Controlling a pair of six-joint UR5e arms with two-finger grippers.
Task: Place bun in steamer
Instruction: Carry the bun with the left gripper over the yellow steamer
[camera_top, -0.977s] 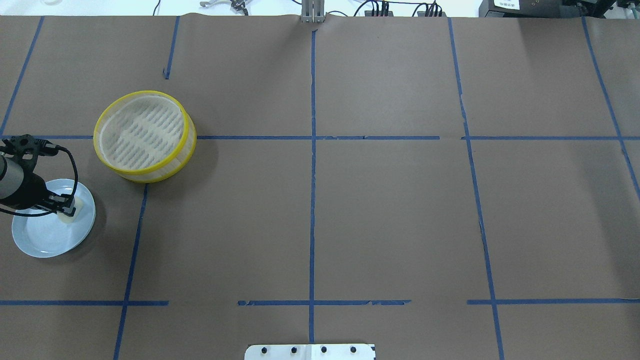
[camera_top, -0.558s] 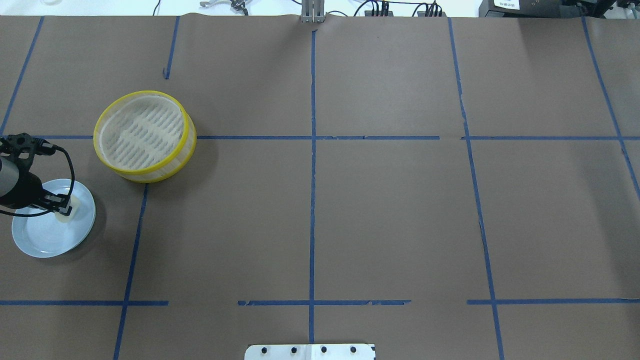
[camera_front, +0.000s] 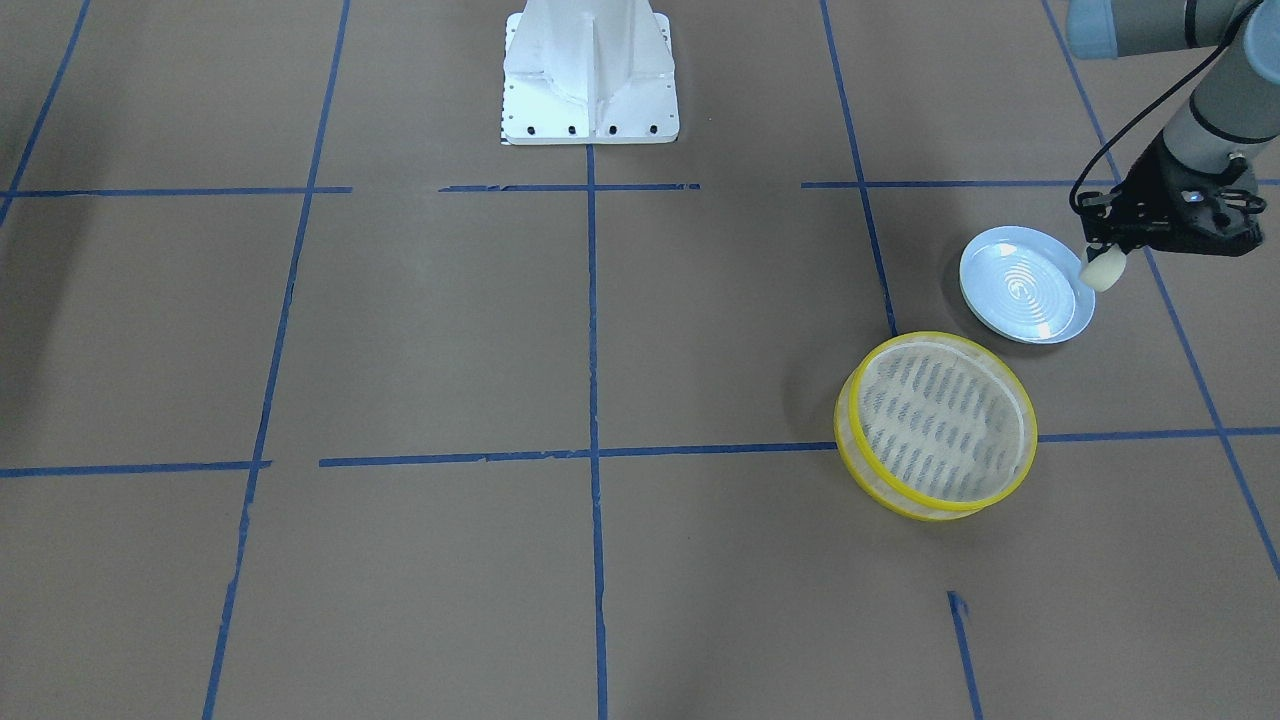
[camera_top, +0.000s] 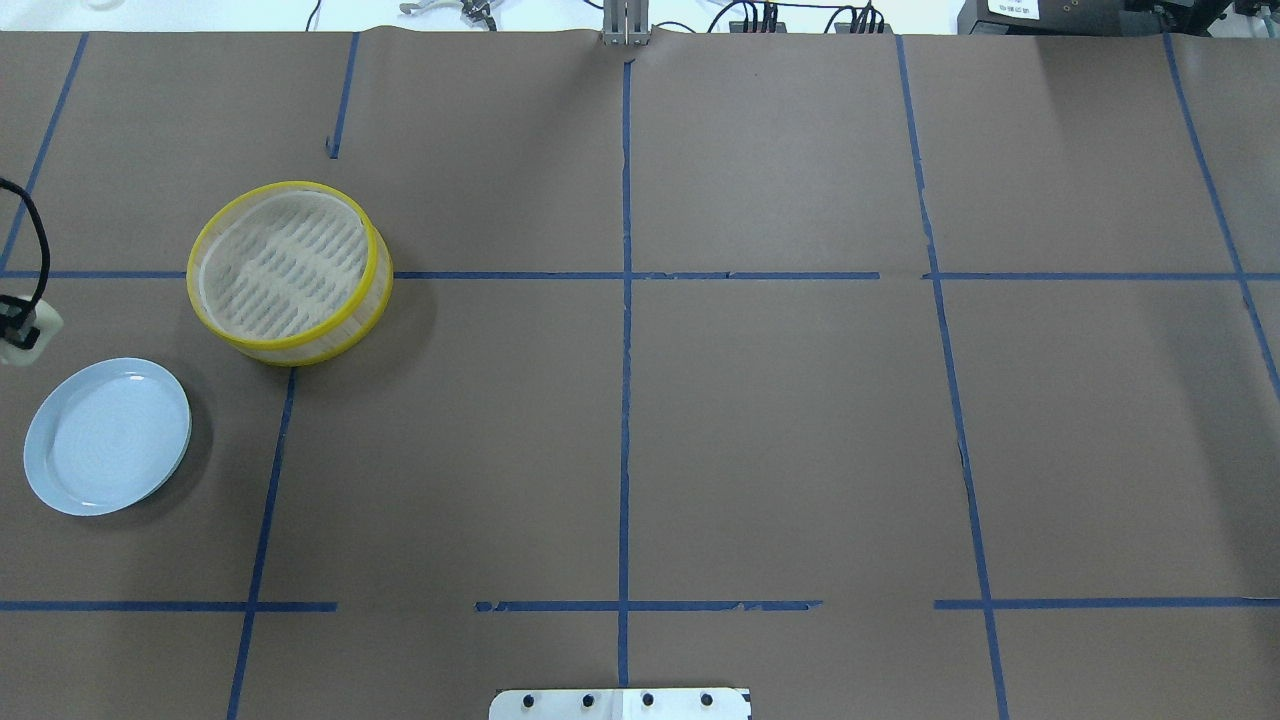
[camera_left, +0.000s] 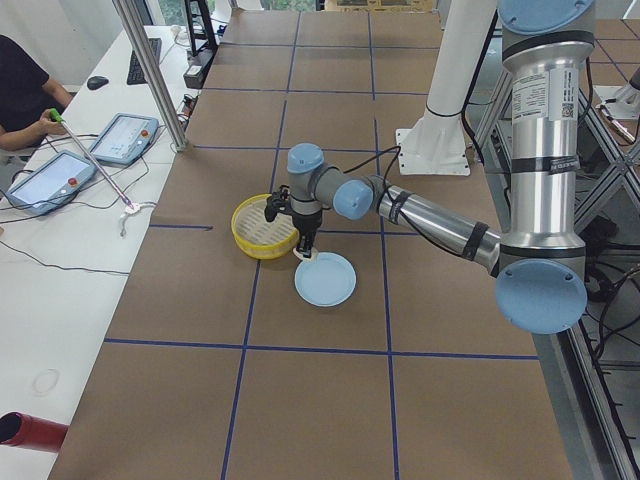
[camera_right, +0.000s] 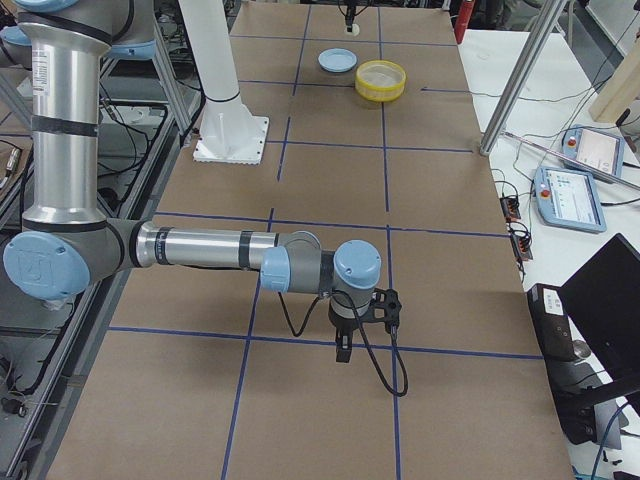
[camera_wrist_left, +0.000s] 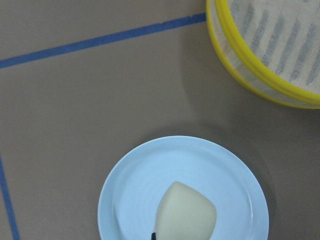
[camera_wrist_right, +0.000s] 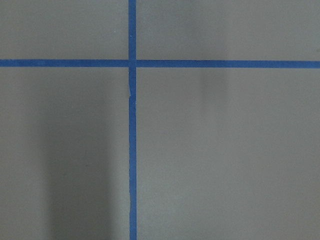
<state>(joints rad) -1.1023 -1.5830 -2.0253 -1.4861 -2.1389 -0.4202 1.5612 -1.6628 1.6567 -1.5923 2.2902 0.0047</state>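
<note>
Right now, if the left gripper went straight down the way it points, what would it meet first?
Likely the plate: the wrist view shows it directly beneath the bun held in the left gripper, though height is unclear.

1. left arm (camera_left: 430, 217): silver tubes, pale-blue joint caps (camera_left: 541, 304), printed label (camera_left: 546, 95).
2. left gripper (camera_front: 1101, 262): black, black cable (camera_front: 1128, 130) looped at wrist.
3. right arm (camera_right: 200, 247): same colours.
4. white pedestal (camera_front: 590, 60), dark screws (camera_front: 571, 130) along base.

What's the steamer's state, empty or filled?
Empty: the steamer shows only its slotted base; the left gripper holds the bun clear of the plate.
</note>
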